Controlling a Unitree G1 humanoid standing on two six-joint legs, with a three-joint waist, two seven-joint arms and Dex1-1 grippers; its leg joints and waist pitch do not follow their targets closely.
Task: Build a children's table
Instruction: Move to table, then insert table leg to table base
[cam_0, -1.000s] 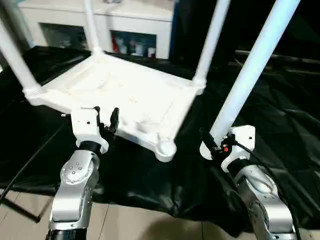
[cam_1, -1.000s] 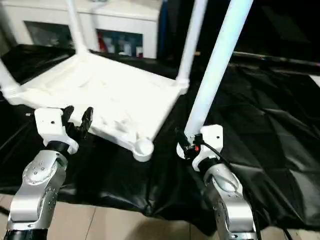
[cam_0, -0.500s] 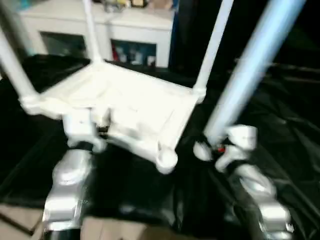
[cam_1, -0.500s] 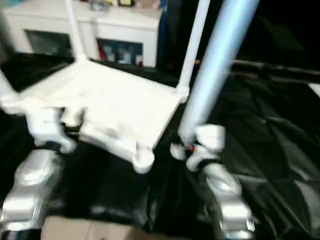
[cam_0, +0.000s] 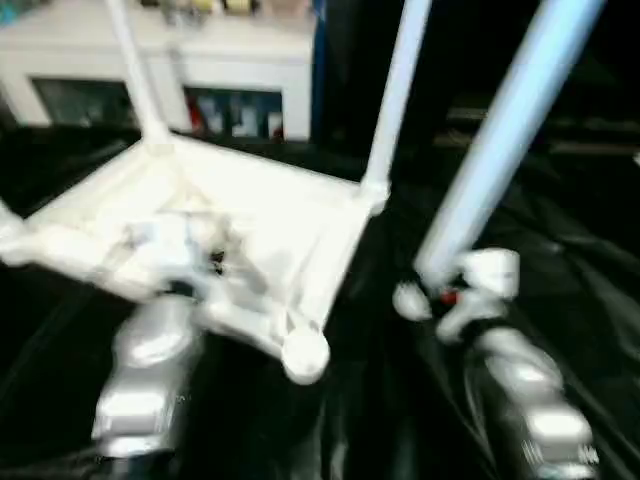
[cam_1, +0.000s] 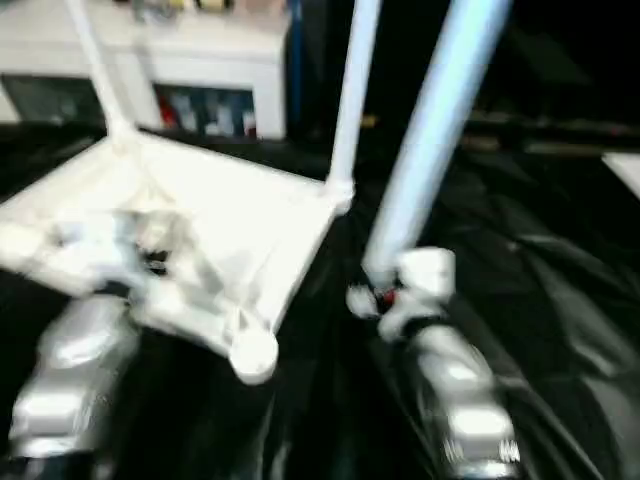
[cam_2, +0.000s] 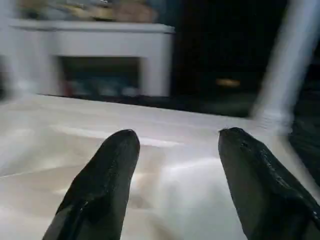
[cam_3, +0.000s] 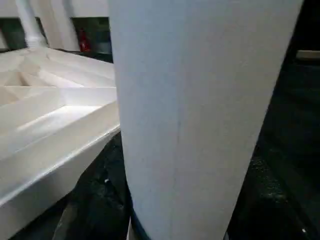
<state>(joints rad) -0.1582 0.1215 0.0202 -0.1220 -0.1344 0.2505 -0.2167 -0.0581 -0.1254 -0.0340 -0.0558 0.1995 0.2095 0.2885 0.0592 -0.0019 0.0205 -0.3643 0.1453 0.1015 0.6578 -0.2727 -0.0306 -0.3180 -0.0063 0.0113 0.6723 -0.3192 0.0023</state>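
1. The tabletop (cam_0: 230, 230) lies upside down on the black-draped work table (cam_0: 560, 230), ribbed side up. Two legs stand in its far corner sockets, one at the far left (cam_0: 135, 80) and one at the far right (cam_0: 395, 100).

2. The right pincer (cam_0: 430, 295) is clenched round the thick end of a loose leg (cam_0: 500, 140), which rises steeply up and away from it. The tabletop's right edge lies just to this pincer's left.

3. The left pincer (cam_2: 175, 165) is released, its two black fingers (cam_2: 107, 175) spread wide with nothing between them. It hovers over the tabletop's near-left part, the ribbed surface directly ahead of and below its tips.

4. The empty corner socket (cam_0: 305, 355) sits between the two pincers, nearer the right one and a little towards the robot.

5. The step in hand looks like fitting the held leg. The next move would call for carrying its lower end leftward over that open socket, setting it upright, then pressing down while the left pincer steadies the tabletop.
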